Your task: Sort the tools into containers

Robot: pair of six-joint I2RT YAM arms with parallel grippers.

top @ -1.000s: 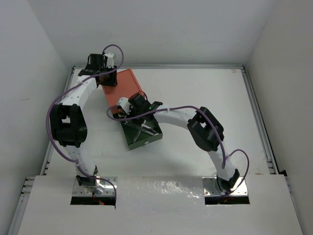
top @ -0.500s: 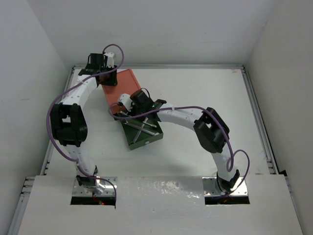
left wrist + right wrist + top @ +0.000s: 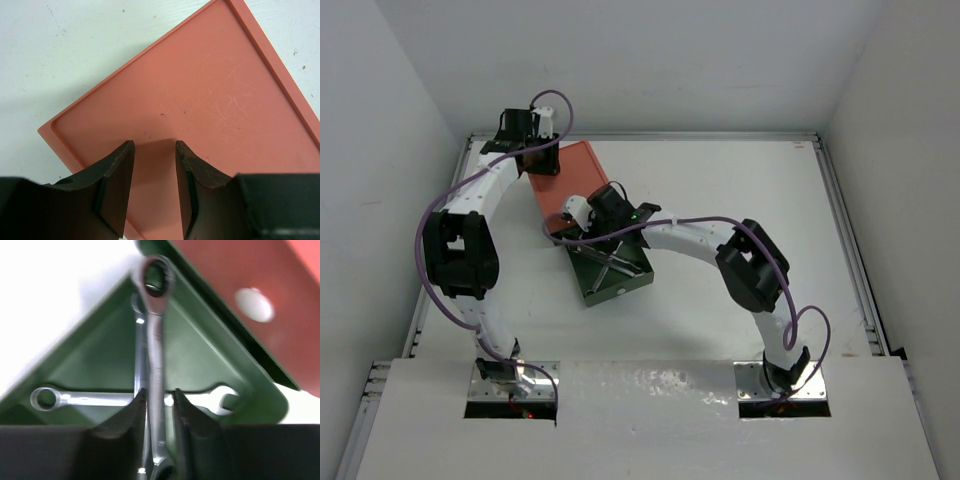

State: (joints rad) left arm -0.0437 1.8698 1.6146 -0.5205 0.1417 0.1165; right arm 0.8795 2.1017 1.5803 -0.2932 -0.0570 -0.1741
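Slim silver wrench point(image 3: 156, 330) lies between the jaws of the right gripper point(image 3: 159, 392), pinched or freed I cannot tell; drop it low into the dark green drawer point(image 3: 200, 350) beneath.

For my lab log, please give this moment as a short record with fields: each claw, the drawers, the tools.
Left claw: open, over the orange-red box top, holding nothing
Right claw: straddles a silver wrench in the green drawer; grip unclear
Drawer state: pulled out
Also inside: other wrenches, one lying crosswise
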